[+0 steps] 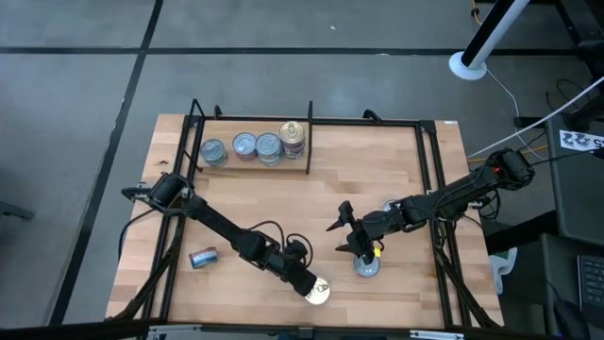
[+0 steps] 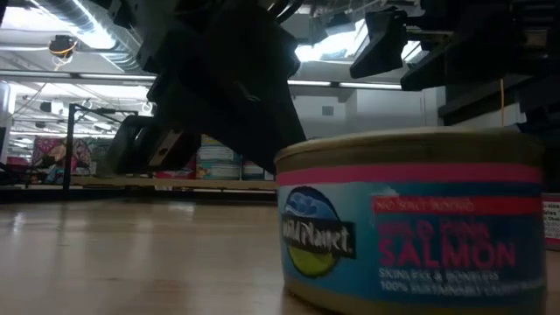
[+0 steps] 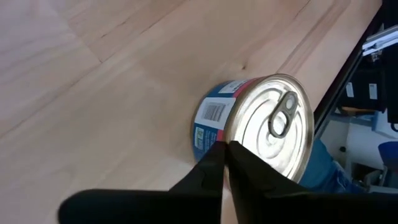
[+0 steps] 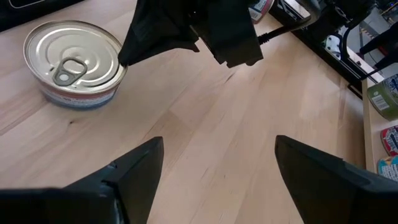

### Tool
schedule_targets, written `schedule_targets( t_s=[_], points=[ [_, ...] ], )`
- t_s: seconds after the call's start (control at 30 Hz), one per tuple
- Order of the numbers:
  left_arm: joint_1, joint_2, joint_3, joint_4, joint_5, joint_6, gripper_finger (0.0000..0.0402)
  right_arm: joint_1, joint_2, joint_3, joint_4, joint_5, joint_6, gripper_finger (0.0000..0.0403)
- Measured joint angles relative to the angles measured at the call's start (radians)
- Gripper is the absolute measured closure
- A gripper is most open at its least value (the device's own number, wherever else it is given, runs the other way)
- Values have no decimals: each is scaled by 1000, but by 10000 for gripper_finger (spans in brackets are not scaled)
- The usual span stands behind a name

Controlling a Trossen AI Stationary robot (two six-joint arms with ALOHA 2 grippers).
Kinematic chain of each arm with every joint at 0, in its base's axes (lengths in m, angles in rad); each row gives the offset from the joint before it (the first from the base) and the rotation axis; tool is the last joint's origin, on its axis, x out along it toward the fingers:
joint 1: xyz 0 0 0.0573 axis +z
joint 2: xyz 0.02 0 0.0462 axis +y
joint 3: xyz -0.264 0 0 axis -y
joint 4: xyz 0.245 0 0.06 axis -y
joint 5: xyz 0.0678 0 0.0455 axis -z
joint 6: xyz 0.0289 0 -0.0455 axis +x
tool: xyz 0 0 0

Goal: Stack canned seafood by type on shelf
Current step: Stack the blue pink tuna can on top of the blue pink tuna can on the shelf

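Observation:
A salmon tin (image 3: 261,124) with a pale pull-tab top and a blue-and-red label stands upright on the wooden table board (image 1: 396,170), near its front edge (image 1: 319,291). It fills the lower right of the low view (image 2: 411,219). My left gripper (image 3: 227,149) is shut, with its tips at the tin's rim. My right gripper (image 4: 217,168) hangs open over bare board to the tin's right (image 1: 344,234) and holds nothing. Several tins (image 1: 255,147) stand in a row at the far left by the black divider bar (image 1: 309,146). My left gripper touches the salmon tin with its shut fingertips (image 3: 214,155) at the top rim (image 3: 225,142), on the side facing the arm. The fingers slant down from the table's far left. Nothing is between them. The tin stands flat on the board.
One blue tin (image 1: 203,257) lies on its side near the left frame rail. Another tin (image 1: 366,266) stands under my right arm's wrist. The thin black frame (image 1: 434,189) runs along the board's edges. Bare board lies in the middle.

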Motion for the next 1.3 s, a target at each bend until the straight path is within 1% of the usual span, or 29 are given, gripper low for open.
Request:
schedule_targets(
  t_s=[0.07,0.2,0.4,0.63,0.87,1.13,1.3],
  points=[
    [0,-1,0,-3,0,0,397,0,0,0,0,0,0,95],
    [0,-1,0,-2,-1,-4,393,0,0,0,0,0,0,95],
    [0,-1,-1,-3,-3,-4,399,0,0,0,0,0,-2,95],
    [7,-1,-2,6,-31,-16,401,0,0,0,1,0,-22,95],
    [47,0,-3,13,-40,15,401,0,0,0,3,0,-40,95],
    [100,0,-3,14,-42,80,401,0,0,0,-1,0,-100,95],
    [133,0,-3,12,-40,124,401,0,0,0,-33,37,-142,95]
  ],
)
